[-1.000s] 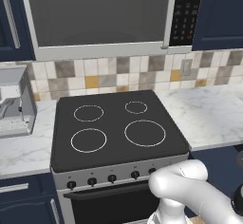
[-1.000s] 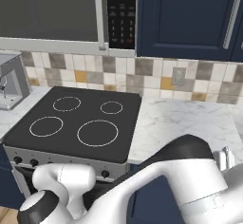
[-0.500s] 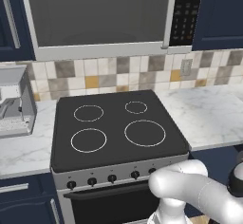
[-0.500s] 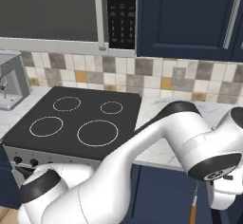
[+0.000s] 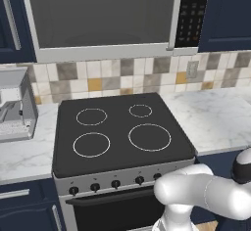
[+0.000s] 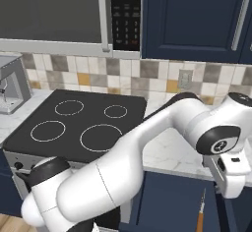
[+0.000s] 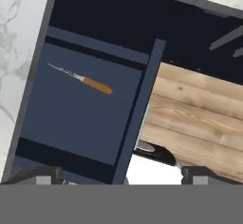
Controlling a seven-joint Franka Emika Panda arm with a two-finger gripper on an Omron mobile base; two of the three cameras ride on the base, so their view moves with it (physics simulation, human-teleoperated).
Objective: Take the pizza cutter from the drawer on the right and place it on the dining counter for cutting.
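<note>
The drawer (image 7: 80, 109) on the right of the stove (image 5: 122, 134) stands pulled out, and the pizza cutter (image 7: 97, 85) lies flat on its bottom, apart from all walls, closer to the back edge of the drawer than to its front panel. Its orange-brown handle and a thin pale metal part are visible; the blade is too small to tell clearly. The tool also shows low in the right base view (image 6: 201, 216), inside the open drawer under the marble desk (image 6: 172, 152). The hand (image 7: 121, 176) hangs above the drawer and looks straight down; its fingers are spread wide and grasp nothing. I think it is held so high and released because the arm must first line up over the handle before it goes down. The tool lies at an angle to the drawer walls, so the wrist probably needs a turn so the fingers close across the handle. The dining counter waits for a later step.
</note>
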